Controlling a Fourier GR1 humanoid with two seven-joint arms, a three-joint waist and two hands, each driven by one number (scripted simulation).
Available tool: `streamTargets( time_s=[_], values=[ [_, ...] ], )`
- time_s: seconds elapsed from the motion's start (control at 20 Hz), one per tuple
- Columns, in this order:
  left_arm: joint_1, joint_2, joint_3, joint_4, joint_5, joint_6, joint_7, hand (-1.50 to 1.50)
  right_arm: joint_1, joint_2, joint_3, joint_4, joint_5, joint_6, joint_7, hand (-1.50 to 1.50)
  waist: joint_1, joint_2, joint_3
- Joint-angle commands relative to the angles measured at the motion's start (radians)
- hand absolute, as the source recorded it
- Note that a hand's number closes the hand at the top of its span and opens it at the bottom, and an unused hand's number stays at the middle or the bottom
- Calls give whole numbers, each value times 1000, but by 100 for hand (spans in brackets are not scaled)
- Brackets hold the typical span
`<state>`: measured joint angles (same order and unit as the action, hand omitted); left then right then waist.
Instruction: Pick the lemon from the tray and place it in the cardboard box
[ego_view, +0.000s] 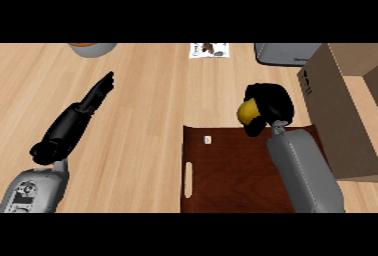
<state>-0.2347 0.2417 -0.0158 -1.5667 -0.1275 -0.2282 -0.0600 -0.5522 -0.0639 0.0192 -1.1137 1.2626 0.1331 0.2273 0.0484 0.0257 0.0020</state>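
Lemon (246, 113): yellow, only its left part shows; it sits just past the tray's far edge, seemingly lifted above it, though height is hard to judge from this steep view.
Right hand (270, 102): black fingers curled round the lemon, hiding most of it; its grey forearm covers the tray's right side.
Tray (229, 175): dark brown wood, a slot handle on its left rim, a small white tag near its far left corner; the near edge is cut off.
Cardboard box (347, 115): just right of the tray, cut off at the right edge, its inside barely visible.
Left hand (92, 102): well left of the tray, fingers straight, holding nothing.
Far from the tray: a printed card (210, 50), a grey container (288, 54), a round bowl (93, 48), all cropped.
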Motion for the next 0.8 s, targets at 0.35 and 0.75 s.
streamTargets(
  time_s=[0.35,0.75],
  values=[
    [7,-35,-32,43,-45,27,-28,0,-491,-85,-163,388,112,-213,226,150,11,-6,-2],
    [-25,-2,18,29,-2,-5,2,0,-585,-113,-281,361,143,-417,537,150,-19,-16,-2]
  ],
)
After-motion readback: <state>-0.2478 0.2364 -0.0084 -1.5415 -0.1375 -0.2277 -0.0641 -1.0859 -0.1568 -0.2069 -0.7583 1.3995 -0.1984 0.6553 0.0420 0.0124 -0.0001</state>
